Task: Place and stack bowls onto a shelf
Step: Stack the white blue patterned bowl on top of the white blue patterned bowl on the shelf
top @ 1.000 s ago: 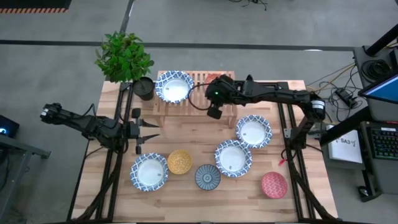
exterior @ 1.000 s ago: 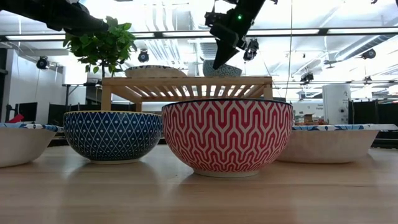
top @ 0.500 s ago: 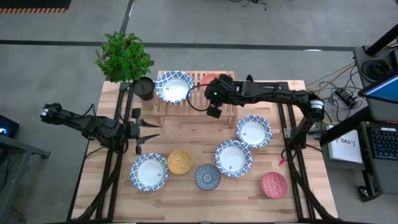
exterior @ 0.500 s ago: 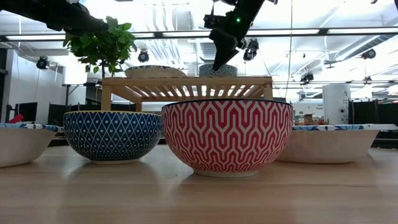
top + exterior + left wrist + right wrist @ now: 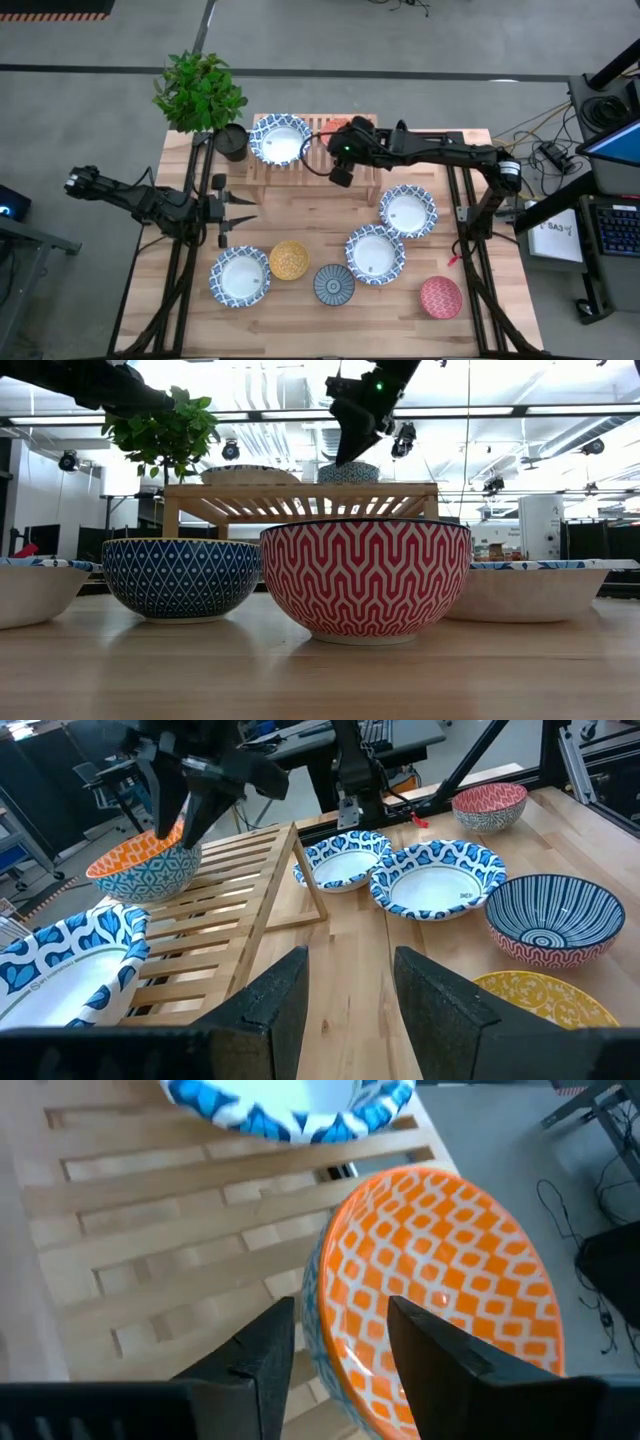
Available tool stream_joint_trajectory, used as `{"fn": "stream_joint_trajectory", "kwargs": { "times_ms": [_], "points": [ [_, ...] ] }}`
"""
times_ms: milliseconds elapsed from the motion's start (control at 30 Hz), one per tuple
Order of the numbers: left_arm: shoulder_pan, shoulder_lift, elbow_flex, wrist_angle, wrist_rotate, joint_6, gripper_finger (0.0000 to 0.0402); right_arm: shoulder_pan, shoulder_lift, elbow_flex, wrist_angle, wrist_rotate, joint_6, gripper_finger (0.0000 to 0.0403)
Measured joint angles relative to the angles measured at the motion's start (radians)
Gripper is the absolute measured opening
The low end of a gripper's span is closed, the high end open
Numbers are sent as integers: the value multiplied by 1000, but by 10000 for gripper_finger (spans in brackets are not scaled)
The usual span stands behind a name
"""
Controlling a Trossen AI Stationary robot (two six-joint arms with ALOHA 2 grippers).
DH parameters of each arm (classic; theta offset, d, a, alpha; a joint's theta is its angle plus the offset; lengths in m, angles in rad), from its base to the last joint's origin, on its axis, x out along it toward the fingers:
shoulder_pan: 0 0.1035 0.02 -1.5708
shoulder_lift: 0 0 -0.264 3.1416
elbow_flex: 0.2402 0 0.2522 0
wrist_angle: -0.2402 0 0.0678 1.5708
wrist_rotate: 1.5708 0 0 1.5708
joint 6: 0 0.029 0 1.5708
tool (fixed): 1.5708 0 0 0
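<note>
The orange bowl (image 5: 440,1290) is seen resting on the slatted top of the shelf (image 5: 268,168), toward its right end, beside a wide white bowl (image 5: 280,139) set at the shelf's left end. The right gripper (image 5: 340,1335) is held just above the orange bowl with its jaws released, spread on either side of the near rim. The left gripper (image 5: 240,208) is kept near the bench's left edge, jaws released. The other six bowls are left along the bench's front half.
</note>
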Motion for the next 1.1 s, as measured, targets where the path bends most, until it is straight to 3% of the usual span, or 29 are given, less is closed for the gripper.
{"fn": "stream_joint_trajectory", "kwargs": {
  "times_ms": [400,767,833,967,1100],
  "points": [
    [0,4,39,-29,-1,-85,133,131,-81,35,-10,-3,19,146],
    [0,73,117,-264,0,-386,132,373,-175,-60,-15,23,75,124],
    [0,94,119,-301,35,-479,133,412,-194,-89,-9,50,81,123],
    [-1,153,119,-376,198,-709,133,480,-244,-181,60,79,77,123],
    [-1,227,119,-428,338,-896,133,520,-314,-329,212,76,26,123]
  ]
}}
